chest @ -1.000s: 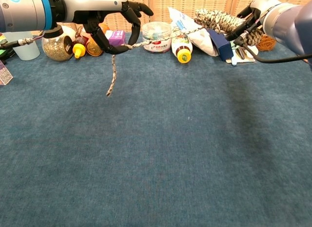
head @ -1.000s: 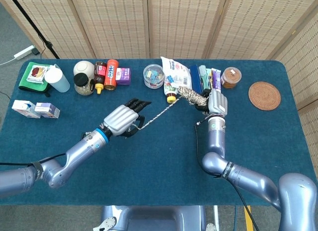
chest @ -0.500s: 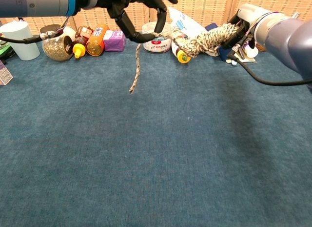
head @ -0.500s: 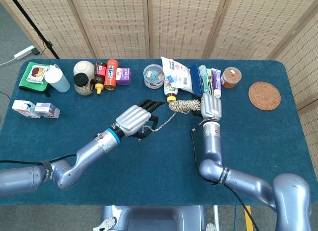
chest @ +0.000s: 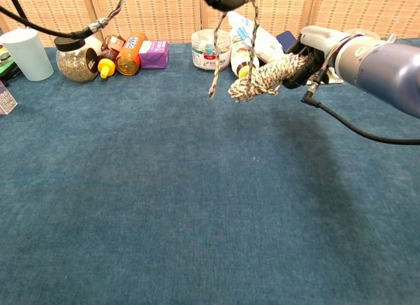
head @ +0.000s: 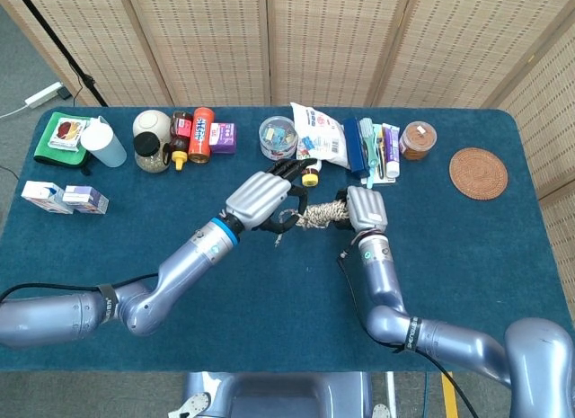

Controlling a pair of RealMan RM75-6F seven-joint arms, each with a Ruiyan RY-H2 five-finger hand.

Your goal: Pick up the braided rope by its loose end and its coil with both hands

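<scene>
Near the frame's centre the left hand (head: pixel 259 199) is hooking its curled fingers around the loose end (chest: pixel 215 63), which is dangling clear of the blue counter (head: pixel 269 310). Just right of it, the right hand (head: pixel 364 207) is gripping the coil (chest: pixel 266 77), its long axis running crosswise toward the left hand.

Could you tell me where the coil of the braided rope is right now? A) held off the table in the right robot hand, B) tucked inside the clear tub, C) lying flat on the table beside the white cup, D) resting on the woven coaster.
A: in the chest view the coil hangs clear above the table, gripped by the right robot hand.
</scene>
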